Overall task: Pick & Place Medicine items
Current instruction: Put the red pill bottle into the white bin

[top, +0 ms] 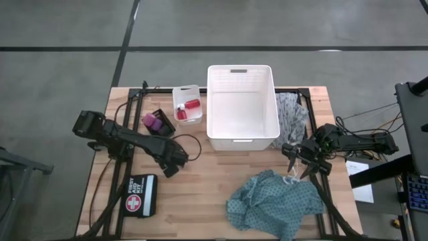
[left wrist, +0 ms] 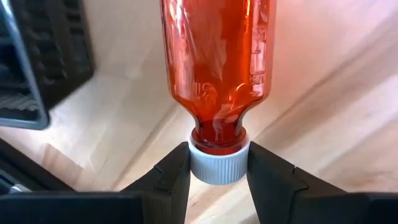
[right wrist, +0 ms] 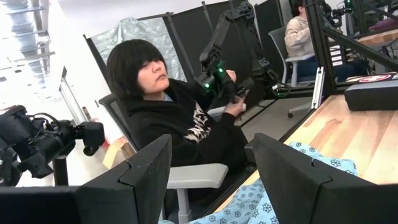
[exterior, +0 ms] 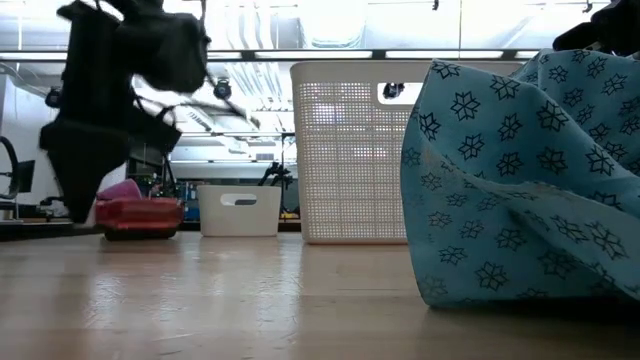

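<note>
From above, I see the big white basket (top: 242, 107) in the middle of the table with nothing showing on its floor, so I judge no medicine has been placed there yet. Just to its left sits a small white tray (top: 187, 104) with a red bottle (top: 190, 106) lying in it, and beside that a dark tray (top: 161, 124) with a purple piece (top: 152, 121). My left gripper (top: 175, 159) is over bare wood in front of those trays. A first aid pouch (top: 139, 195) lies near the front left edge. My right gripper (top: 302, 163) waits at the right side, by the teal cloth (top: 274, 204); a grey cloth (top: 291, 112) lies bunched to the right of the basket.

At table height, the basket (exterior: 350, 150) stands centre, the teal cloth (exterior: 530, 170) fills the right, and a dark gripper (exterior: 105, 100) hangs at the left. A red item (exterior: 140, 215) lies beyond it; I can't tell which one.

Through my left wrist camera, the fingers (left wrist: 165, 180) are closed on the white cap (left wrist: 217, 163) of a red bottle (left wrist: 217, 62), pinching it from both sides, with the body pointing away over the wood. So one pick is made, I reckon, and the placing is left.

Through my right wrist camera, the fingers (right wrist: 140, 180) stand wide apart, holding nothing, above the teal cloth (right wrist: 261, 199). A seated person (right wrist: 174, 124) is in the room beyond.
</note>
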